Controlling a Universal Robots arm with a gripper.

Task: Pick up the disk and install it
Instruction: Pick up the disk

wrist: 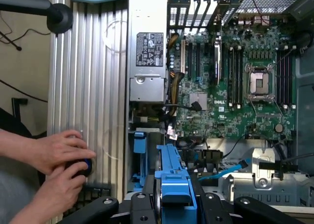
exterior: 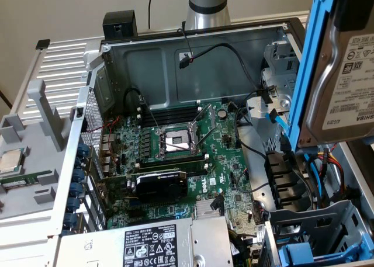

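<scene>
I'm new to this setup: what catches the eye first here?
The disk in its blue frame, held aloft by the tool at the exterior view's right, over the open computer case. Beside the case, a person's hands lie on a ribbed metal panel.

Above the motherboard (exterior: 187, 156) the open case (exterior: 158, 68) leaves free room, crossed at the far wall by black cables (exterior: 234, 54) and closed at the near edge by the power supply (exterior: 158, 243). At the exterior view's right, coloured wiring (exterior: 334, 160) crowds the drive cage (exterior: 318, 219), and the disk (exterior: 345, 74) hangs above it. A person's hands (wrist: 61, 148) rest on the ribbed panel (wrist: 93, 87) beside the case.
</scene>
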